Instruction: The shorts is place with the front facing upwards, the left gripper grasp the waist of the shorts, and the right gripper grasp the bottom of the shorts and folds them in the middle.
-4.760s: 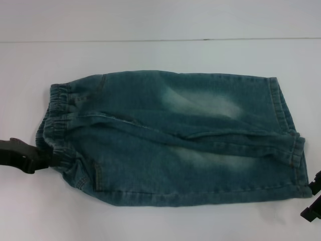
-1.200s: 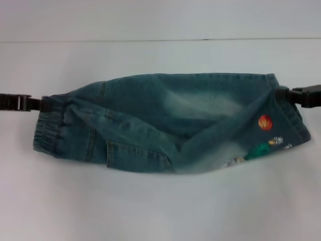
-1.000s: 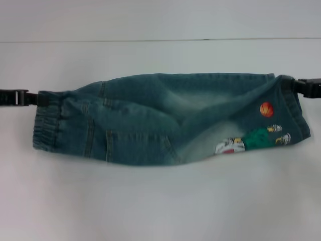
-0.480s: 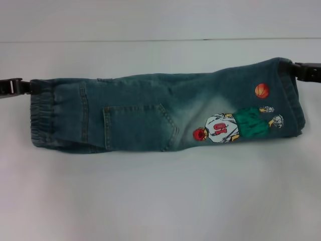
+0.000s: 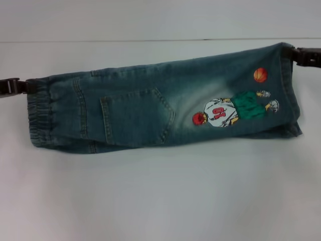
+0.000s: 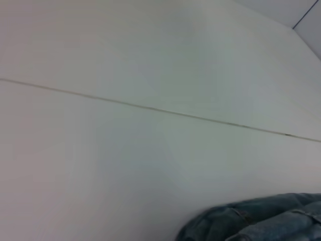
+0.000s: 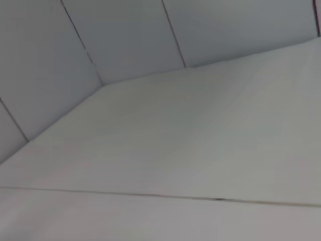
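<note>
Spanning every view is a plain white table [image 5: 160, 201], matte, with one thin dark seam running across it behind the work. Right wrist view: pale wall panels with dark joints rise beyond the far edge of the table.

Shorts [image 5: 160, 105] lie across the middle of the table in the head view, folded lengthwise into a long band, stretched between the two arms, right end a bit higher than the left. Faded blue-green denim. Patch pocket [image 5: 135, 116] faces up near the centre. Left wrist view catches only a bunched corner of denim.

Waist [image 5: 39, 114], gathered elastic, sits at the left end. Bottom [image 5: 290, 80], flat stitched hem, at the right end, far corner lifted.

Cartoon embroidery [image 5: 233, 109], a red, white and green figure, lies toward the hem, with a small orange ball [image 5: 260, 75] just above it.

Left gripper [image 5: 25, 87], black, at the left edge, clamped on the far corner of the waist. Right gripper [image 5: 296, 54], at the right edge, pinched on the far corner of the bottom.
</note>
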Robot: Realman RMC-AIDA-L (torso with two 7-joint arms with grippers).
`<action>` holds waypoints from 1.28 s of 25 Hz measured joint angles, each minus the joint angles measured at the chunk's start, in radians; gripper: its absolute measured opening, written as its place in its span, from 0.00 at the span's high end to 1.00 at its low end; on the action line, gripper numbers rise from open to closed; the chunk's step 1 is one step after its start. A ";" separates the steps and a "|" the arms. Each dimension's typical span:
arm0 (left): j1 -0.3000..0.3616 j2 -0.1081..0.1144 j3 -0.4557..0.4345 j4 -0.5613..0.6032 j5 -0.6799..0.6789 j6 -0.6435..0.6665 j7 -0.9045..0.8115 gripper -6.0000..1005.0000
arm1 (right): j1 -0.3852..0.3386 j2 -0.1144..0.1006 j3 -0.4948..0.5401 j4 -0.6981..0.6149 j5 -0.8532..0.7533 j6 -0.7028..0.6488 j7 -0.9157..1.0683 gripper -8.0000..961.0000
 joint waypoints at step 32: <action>-0.003 -0.019 0.116 -0.050 -0.036 -0.129 0.014 0.85 | 0.068 0.071 -0.230 0.026 -0.005 0.309 0.006 0.85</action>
